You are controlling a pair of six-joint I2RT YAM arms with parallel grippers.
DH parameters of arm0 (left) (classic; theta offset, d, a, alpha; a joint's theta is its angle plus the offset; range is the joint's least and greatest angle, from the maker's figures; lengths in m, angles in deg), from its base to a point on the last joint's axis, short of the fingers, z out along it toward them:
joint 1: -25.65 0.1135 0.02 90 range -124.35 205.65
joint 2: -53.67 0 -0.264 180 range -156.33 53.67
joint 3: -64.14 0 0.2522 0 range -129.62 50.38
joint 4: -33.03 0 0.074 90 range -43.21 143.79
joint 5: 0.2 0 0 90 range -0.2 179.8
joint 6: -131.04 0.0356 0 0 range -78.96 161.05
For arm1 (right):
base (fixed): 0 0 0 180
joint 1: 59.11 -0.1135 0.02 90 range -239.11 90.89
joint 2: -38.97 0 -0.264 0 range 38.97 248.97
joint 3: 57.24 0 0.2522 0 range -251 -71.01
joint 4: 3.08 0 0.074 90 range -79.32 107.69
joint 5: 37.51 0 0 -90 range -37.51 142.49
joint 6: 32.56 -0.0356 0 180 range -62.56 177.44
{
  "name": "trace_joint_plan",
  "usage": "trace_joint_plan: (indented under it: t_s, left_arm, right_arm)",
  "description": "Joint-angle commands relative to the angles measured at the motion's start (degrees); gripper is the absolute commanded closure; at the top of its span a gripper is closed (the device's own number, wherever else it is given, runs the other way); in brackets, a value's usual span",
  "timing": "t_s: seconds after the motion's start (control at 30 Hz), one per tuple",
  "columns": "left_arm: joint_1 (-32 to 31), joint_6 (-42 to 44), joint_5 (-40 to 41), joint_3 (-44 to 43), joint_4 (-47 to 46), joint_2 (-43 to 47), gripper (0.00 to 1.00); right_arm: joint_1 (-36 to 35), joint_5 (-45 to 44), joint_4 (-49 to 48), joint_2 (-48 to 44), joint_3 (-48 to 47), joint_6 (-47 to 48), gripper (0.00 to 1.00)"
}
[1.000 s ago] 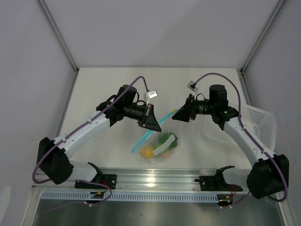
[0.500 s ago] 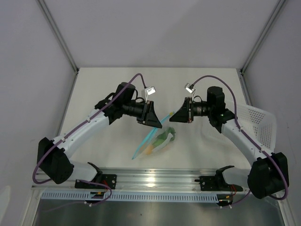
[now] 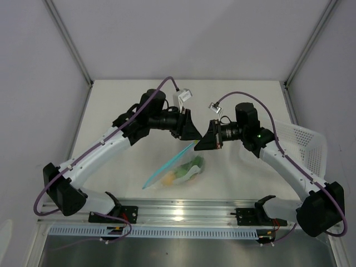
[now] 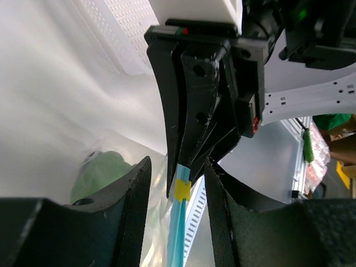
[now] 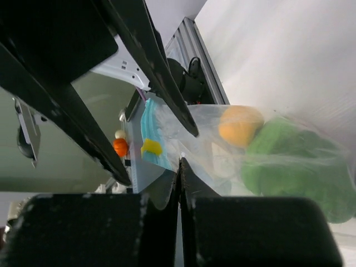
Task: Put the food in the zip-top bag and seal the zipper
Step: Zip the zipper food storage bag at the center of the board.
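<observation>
White tabletop below; my right gripper is clamped closed on the zip-top bag beside the zipper. My left gripper straddles that zipper, fingers narrowly apart.

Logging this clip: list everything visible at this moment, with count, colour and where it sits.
zip-top bag: one, clear, mid-table between the two tools
zipper: one, light blue, along the bag's mouth
yellow tab: one, yellow, on the zipper
green food piece: one, green, inside the bag
yellow-orange food piece: one, inside the bag beside the green one
basket: one, white, perforated, at the table's right edge
table: one, white
rail: one, silver, along the near edge
left arm, right arm: two, white and black
left tool: black, fingers apart either side of the zipper
right tool: black, closed on the bag
</observation>
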Motion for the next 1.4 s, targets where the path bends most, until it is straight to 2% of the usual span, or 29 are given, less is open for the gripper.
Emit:
trace_joint_plan:
  t_s: [0.0,0.13,0.27,0.57,0.67,0.7,0.97,1.37]
  left_arm:
    - [-1.7,2.3,5.3,-0.3,-1.5,2.0,0.55]
    - [-3.4,3.2,10.4,2.7,-2.4,5.5,0.57]
    - [-3.5,3.8,12.9,4.1,-2.0,7.0,0.61]
    - [-3.5,3.7,12.3,4.0,-2.1,6.8,0.78]
    - [-3.5,3.7,11.1,3.8,-2.1,6.3,0.77]
    - [-3.5,3.6,10.8,3.9,-2.2,6.3,0.73]
    - [-3.6,3.2,9.4,4.3,-2.3,5.7,0.72]
    - [-3.7,3.0,7.8,3.9,-2.7,4.0,0.78]
  right_arm:
    - [-0.1,-2.3,3.3,0.6,-4.6,-3.8,1.0]
    - [0.2,-2.3,3.8,2.0,-5.8,-7.4,1.0]
    - [0.4,-1.9,4.4,2.0,-6.5,-7.2,1.0]
    - [1.3,-0.9,5.3,2.0,-6.2,-6.6,1.0]
    - [1.6,-0.7,5.5,2.2,-6.3,-6.4,1.0]
    - [1.6,-0.8,5.5,2.3,-6.3,-6.4,1.0]
    - [1.6,-0.8,5.5,2.3,-6.5,-6.3,1.0]
    - [1.2,-1.0,5.2,2.8,-6.9,-6.4,1.0]
